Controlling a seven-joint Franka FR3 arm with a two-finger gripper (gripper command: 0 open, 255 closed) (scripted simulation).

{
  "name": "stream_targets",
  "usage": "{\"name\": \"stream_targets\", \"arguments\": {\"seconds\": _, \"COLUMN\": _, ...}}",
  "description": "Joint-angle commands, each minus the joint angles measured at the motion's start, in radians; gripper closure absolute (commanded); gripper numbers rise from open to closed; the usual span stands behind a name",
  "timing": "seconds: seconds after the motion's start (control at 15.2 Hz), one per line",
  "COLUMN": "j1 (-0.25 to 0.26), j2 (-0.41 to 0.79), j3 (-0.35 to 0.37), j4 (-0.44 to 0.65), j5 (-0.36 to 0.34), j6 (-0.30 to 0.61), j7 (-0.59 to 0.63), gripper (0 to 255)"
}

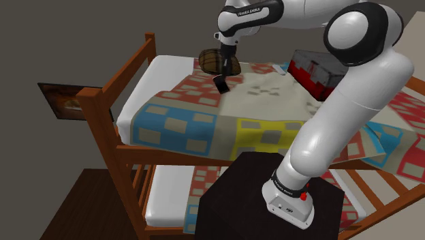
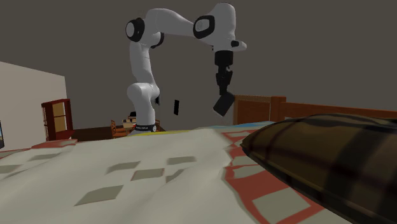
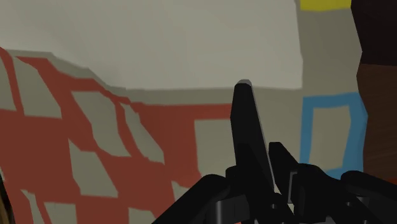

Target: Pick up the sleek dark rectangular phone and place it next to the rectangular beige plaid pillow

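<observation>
Our jaws are clamped on the dark phone [image 1: 221,84], which hangs above the patchwork quilt [image 1: 272,92] well short of the brown plaid pillow [image 1: 210,60]. We should lower it slowly, lay it flat near the pillow, and only then release.

shoulder: behind stand [image 1: 262,187] | second: low, facing arm [image 2: 141,63] | wrist: seemingly near quilt [image 3: 159,44]

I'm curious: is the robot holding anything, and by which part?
Yes. The tool grips the flat black rectangular phone by one end; the rest sticks out.
</observation>
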Motion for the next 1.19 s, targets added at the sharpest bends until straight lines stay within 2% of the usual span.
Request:
{"name": "stream_targets", "arguments": {"seconds": 0.0, "j1": 0.001, "j2": -0.003, "j3": 0.002, "j4": 0.024, "j5": 0.0, "j6": -0.028, "j7": 0.001, "gripper": 255}}
{"name": "stream_targets", "arguments": {"seconds": 0.53, "j1": 0.003, "j2": -0.009, "j3": 0.004, "j4": 0.113, "j5": -0.001, "j6": -0.122, "j7": 0.001, "gripper": 255}}
{"name": "stream_targets", "arguments": {"seconds": 1.12, "j1": -0.106, "j2": 0.188, "j3": -0.118, "j4": 0.327, "j5": 0.081, "j6": -0.152, "j7": -0.247, "gripper": 255}}
